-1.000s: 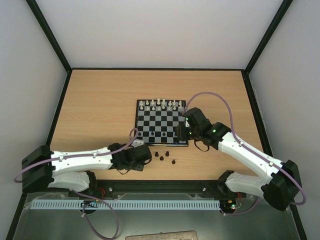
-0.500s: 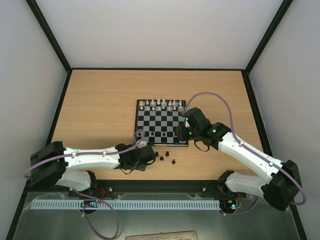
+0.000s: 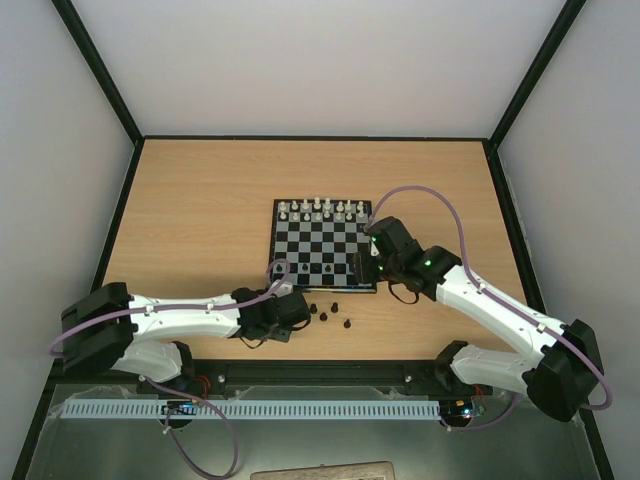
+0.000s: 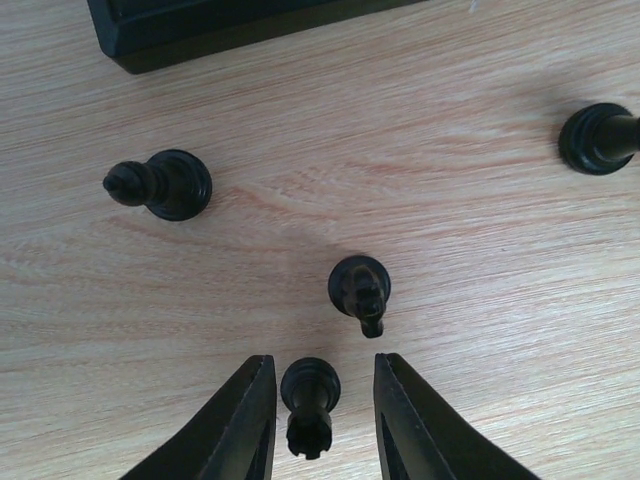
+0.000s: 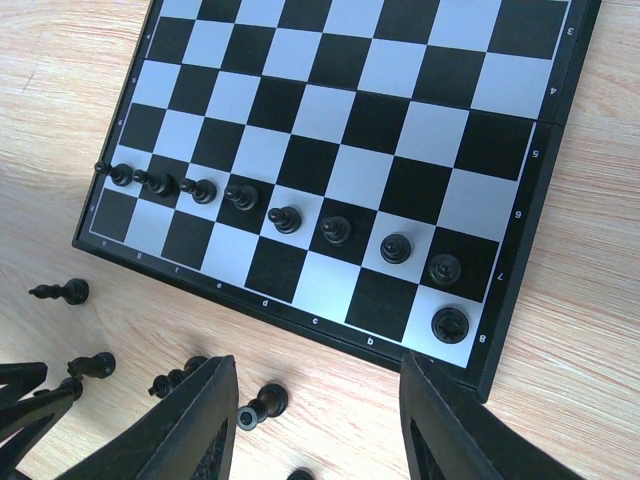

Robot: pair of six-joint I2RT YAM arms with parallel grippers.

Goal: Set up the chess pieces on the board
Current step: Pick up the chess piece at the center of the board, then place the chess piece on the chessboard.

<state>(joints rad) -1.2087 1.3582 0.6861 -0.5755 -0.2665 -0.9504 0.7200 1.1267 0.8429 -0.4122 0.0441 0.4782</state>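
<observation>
The left tool (image 4: 323, 372) is low over the worktop (image 4: 470, 250), its jaws spread either side of one standing black piece (image 4: 310, 385), with three more loose chess pieces (image 4: 360, 288) just beyond. To the right, the board (image 5: 345, 175) carries a row of eight black pawns (image 5: 287, 218) and a corner piece (image 5: 450, 323). The right tool (image 5: 315, 385) hangs spread and empty above its near edge.

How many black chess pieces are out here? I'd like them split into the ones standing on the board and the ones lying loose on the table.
Black pieces in the row on the board: 8
Black piece in the corner square behind that row: 1
Black pieces loose on the table: 7
Total: 16 black pieces
</observation>
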